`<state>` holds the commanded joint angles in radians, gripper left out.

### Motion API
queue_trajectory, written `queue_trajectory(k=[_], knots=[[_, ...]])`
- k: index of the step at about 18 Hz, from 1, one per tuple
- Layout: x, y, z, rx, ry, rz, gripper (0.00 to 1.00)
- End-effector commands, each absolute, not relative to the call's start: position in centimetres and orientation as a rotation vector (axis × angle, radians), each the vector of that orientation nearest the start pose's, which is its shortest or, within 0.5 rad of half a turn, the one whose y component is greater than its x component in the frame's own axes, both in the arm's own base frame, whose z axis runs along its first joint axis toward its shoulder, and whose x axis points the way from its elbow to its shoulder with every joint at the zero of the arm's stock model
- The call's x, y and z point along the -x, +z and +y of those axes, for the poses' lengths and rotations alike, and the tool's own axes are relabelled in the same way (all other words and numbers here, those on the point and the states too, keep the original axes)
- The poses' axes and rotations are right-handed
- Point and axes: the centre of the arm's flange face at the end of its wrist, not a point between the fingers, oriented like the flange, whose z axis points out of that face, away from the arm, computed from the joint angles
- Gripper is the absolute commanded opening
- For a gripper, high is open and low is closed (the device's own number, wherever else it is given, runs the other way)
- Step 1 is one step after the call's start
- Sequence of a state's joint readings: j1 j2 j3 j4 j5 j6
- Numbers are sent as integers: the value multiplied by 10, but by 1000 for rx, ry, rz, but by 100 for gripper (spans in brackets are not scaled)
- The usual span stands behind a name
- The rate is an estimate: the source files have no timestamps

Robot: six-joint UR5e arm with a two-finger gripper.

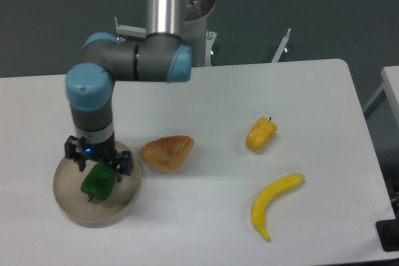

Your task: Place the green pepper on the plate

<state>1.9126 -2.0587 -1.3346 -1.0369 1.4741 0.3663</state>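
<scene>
Beige plate (70, 207) holds the green pepper (97, 182) (lying on its side); the gripper (98, 162) hangs just above it, jaws apart, holding nothing, on the worktop (206, 216).

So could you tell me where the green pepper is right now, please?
The green pepper lies on the beige plate at the table's front left, just below the open gripper, left of the triangular pastry.
</scene>
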Motion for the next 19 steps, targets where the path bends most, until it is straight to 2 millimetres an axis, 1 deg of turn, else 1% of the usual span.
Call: queue_trajectory(k=[1,3,6,7,8,10,14,17,19], knots=[[118,376,706,2858,21,75,100],[145,383,702,2883,33,170,100],[201,386,686,2900,77,249,100],[212,391,681,2901,108,276,100],[222,392,677,2906,141,310,100],[249,391,668,2919,195,367,100],[285,387,656,2916,231,487,100],[296,387,653,2908,247,559,100],[303,380,652,2925,268,591,100]])
